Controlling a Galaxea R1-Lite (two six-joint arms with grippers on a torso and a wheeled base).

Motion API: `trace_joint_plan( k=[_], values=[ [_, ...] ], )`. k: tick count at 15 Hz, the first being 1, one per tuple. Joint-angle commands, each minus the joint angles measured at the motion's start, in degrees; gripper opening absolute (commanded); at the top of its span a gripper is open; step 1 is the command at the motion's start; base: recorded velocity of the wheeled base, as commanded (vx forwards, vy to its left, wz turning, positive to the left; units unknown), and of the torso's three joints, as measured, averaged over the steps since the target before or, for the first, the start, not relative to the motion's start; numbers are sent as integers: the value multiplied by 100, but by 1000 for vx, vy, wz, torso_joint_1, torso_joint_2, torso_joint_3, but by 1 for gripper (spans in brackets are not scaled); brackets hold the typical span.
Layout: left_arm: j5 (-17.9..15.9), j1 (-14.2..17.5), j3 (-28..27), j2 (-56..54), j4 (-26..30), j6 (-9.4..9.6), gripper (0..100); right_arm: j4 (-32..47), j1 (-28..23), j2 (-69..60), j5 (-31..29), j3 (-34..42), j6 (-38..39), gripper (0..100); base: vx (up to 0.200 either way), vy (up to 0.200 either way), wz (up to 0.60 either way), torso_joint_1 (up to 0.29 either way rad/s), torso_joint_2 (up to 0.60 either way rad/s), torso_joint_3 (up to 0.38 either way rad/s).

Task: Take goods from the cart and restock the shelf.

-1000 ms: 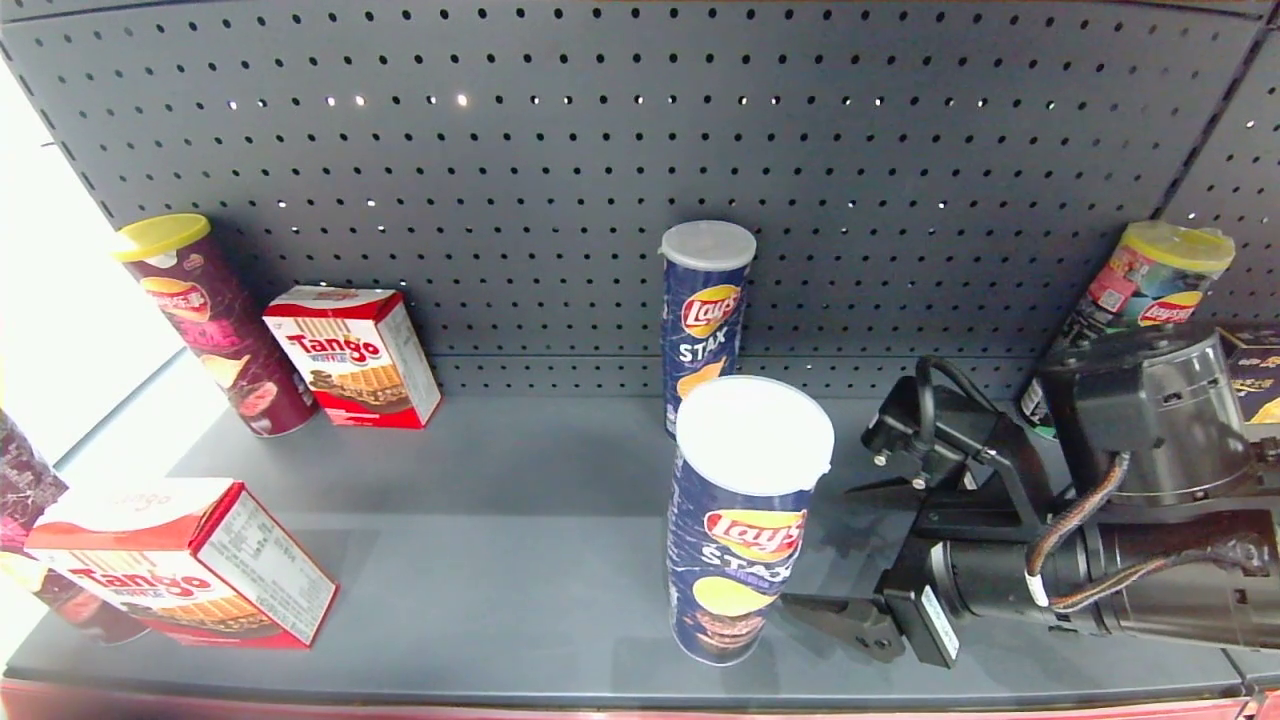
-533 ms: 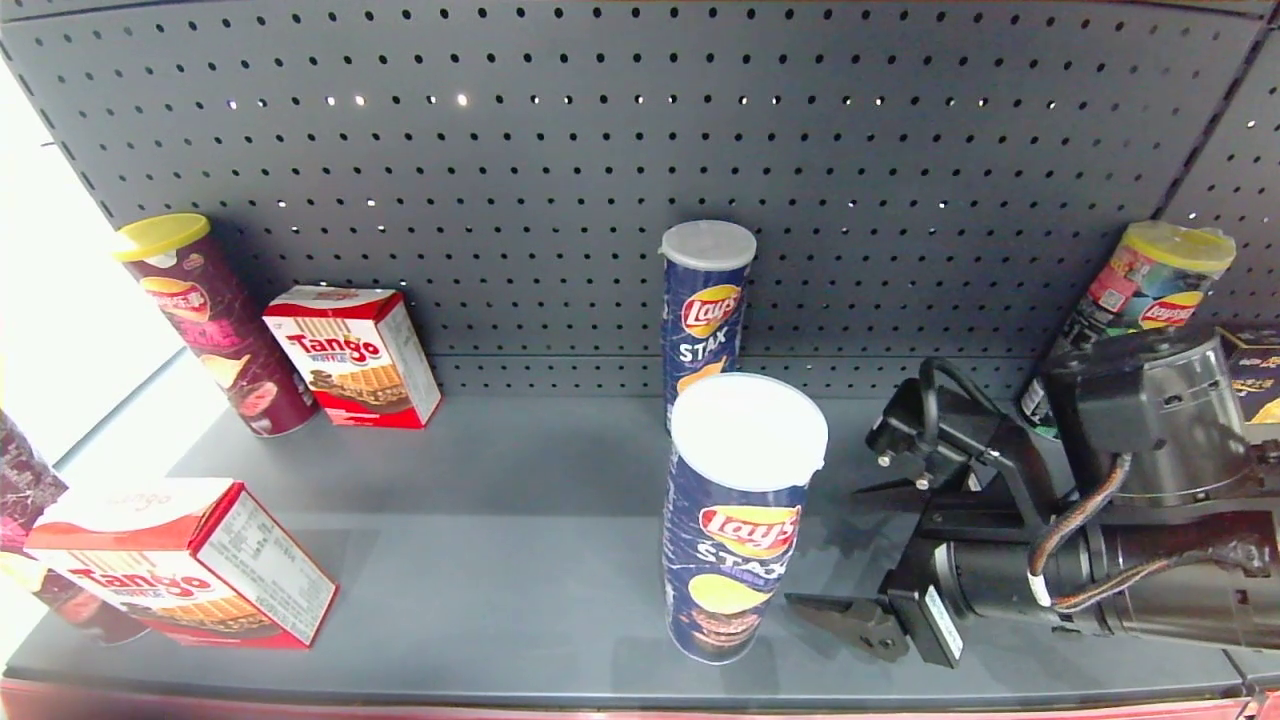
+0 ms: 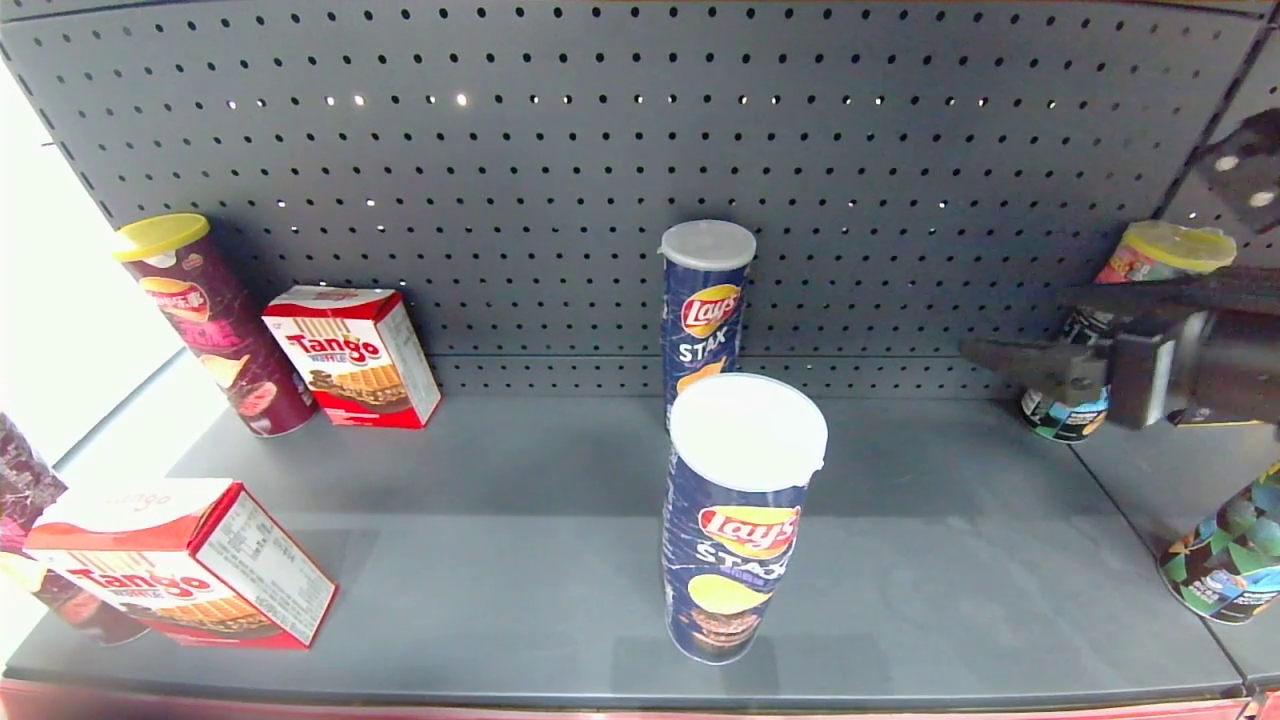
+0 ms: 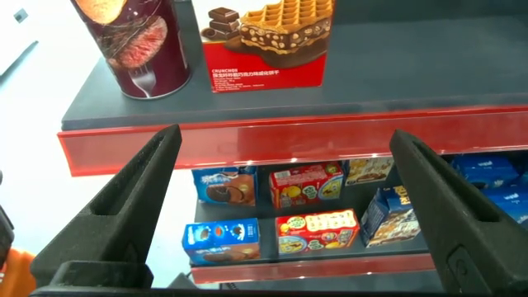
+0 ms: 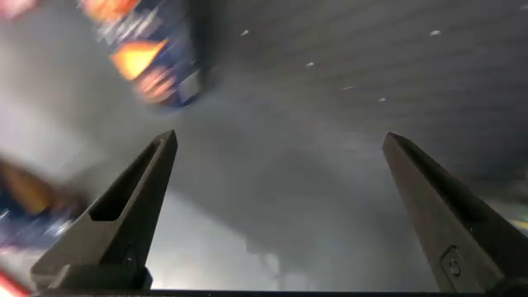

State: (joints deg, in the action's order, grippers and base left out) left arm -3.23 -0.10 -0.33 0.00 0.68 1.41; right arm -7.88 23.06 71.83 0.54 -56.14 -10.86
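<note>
Two tall blue chip cans with clear lids stand upright mid-shelf, one near the front (image 3: 745, 520) and one by the pegboard (image 3: 703, 310). My right gripper (image 3: 1040, 330) hangs open and empty at the far right, above the shelf (image 3: 500, 530) and well clear of both cans. In the right wrist view its fingers (image 5: 124, 219) are spread wide, with a blurred blue can (image 5: 153, 49) beyond them. My left gripper (image 4: 280, 206) is open and empty below the shelf's red front edge (image 4: 289, 136).
A maroon can (image 3: 215, 325) and a red wafer box (image 3: 355, 355) stand back left. Another wafer box (image 3: 185, 565) sits front left. Yellow-lidded can (image 3: 1140, 320) and a patterned can (image 3: 1230, 560) are on the right. Small boxes (image 4: 313, 206) fill the lower shelf.
My right gripper has drawn away from the front blue can, rising and moving right. The can stays upright where it was set, nudged slightly left.
</note>
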Motion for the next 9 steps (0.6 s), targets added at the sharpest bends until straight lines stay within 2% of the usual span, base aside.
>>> trace_joint_plan(
  k=[1, 3, 4, 6, 7, 8, 9],
  values=[
    [-11, 1, -2, 9, 11, 8, 100, -12, -637, -1294, -27, 340, 23, 100, 0, 0, 0, 0, 0, 0],
    [-11, 1, -11, 9, 11, 17, 100, -4, -663, -1865, -106, 683, 137, 100, 0, 0, 0, 0, 0, 0],
    [-11, 1, -11, 9, 11, 17, 100, 14, -768, -2858, -502, 1360, 190, 100, 0, 0, 0, 0, 0, 0],
    [-20, -8, -11, 9, 20, 17, 100, 67, -1155, -3702, -511, 1905, 225, 100, 0, 0, 0, 0, 0, 0],
    [-11, -8, -11, 9, 20, 17, 100, 67, -1173, -3729, -502, 1922, 225, 100, 0, 0, 0, 0, 0, 0],
    [-20, -8, -11, 9, 20, 17, 100, 392, -1340, -4546, -300, 2406, 225, 100, 0, 0, 0, 0, 0, 0],
    [-20, -8, -11, 9, 20, 17, 100, 621, -1357, -4783, -300, 2502, 242, 100, 0, 0, 0, 0, 0, 0]
  ],
)
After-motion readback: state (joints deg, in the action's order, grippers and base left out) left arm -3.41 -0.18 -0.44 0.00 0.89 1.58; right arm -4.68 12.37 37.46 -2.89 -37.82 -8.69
